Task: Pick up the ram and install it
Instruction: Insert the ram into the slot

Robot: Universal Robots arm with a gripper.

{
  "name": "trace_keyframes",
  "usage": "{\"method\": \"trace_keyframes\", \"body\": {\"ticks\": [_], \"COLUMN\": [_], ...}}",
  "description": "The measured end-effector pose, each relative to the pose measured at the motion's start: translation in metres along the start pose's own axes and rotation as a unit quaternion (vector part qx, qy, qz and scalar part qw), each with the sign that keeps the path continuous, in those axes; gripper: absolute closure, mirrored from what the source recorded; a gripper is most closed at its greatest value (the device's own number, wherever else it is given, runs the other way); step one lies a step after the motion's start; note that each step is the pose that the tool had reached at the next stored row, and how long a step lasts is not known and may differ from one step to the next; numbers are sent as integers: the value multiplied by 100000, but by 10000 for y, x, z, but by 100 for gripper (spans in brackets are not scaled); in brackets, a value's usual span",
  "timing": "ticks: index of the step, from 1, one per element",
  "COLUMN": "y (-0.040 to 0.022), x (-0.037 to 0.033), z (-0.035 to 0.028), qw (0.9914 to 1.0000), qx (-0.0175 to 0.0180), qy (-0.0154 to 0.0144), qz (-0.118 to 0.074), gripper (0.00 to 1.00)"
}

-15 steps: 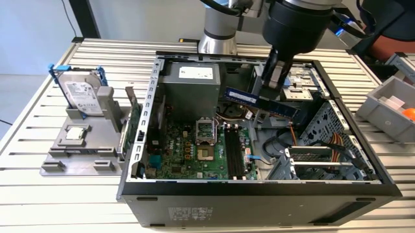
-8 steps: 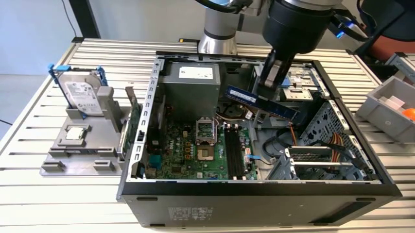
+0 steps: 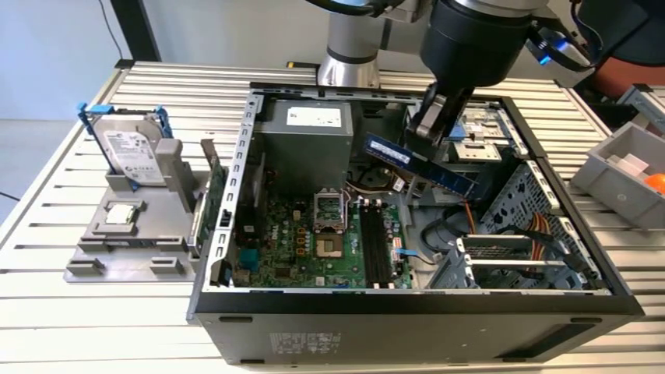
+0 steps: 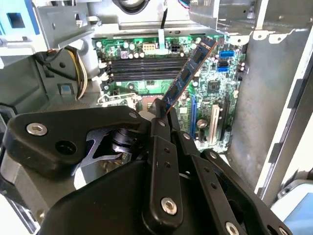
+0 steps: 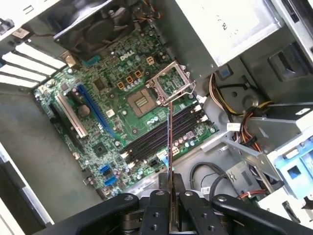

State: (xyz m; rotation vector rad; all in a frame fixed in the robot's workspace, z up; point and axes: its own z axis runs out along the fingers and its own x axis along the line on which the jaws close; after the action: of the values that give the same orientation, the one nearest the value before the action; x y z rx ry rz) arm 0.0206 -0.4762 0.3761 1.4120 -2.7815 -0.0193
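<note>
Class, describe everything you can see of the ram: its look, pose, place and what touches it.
The ram is a long, thin dark blue-green circuit-board stick with black chips and a small pale label. The claw is shut on it; nothing else touches it. It hangs tilted in the air over the open computer case, above the green motherboard, not seated in any slot.

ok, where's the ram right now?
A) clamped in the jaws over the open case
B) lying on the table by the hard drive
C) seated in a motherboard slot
A: the ram hangs tilted in the shut jaws above the motherboard, whose memory slots are bare.
</note>
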Motion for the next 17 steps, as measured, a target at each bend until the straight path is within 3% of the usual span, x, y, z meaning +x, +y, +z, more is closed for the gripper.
{"method": "trace_keyframes", "body": {"ticks": [4, 8, 13, 17], "y": [0, 0, 0, 0], "x": [0, 0, 0, 0], "z": [1, 3, 5, 7], "qw": [99951, 99802, 99477, 99103], "qx": [-43, -89, -146, -192], "qy": [-62, -132, -215, -283], "qz": [3138, 6293, 10214, 13358], "gripper": [100, 100, 100, 100]}}
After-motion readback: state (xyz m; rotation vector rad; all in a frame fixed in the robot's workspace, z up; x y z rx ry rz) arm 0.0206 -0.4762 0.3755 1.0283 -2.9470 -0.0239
